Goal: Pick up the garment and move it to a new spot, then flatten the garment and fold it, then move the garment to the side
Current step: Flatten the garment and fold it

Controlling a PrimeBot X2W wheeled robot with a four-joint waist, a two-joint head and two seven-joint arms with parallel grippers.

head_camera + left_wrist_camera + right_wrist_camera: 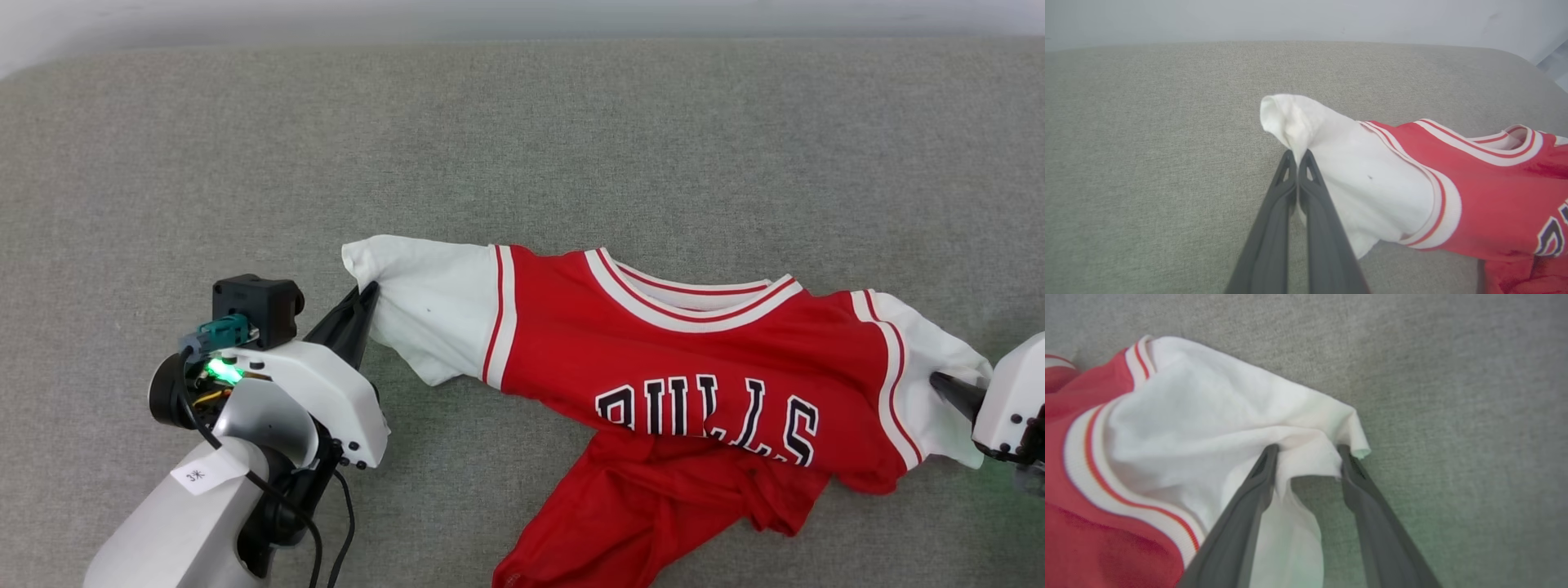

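Observation:
The garment, a red jersey with white short sleeves and black "BULLS" lettering, lies stretched across the grey surface with its lower part crumpled toward the front. My left gripper is shut on the edge of the garment's white sleeve; in the left wrist view the left gripper pinches that cloth between its tips. My right gripper is at the other white sleeve. In the right wrist view the right gripper stands open, its fingers wide apart with the sleeve's edge bunched between the tips.
A grey woven surface stretches on all sides of the shirt. Its far edge meets a pale wall at the back.

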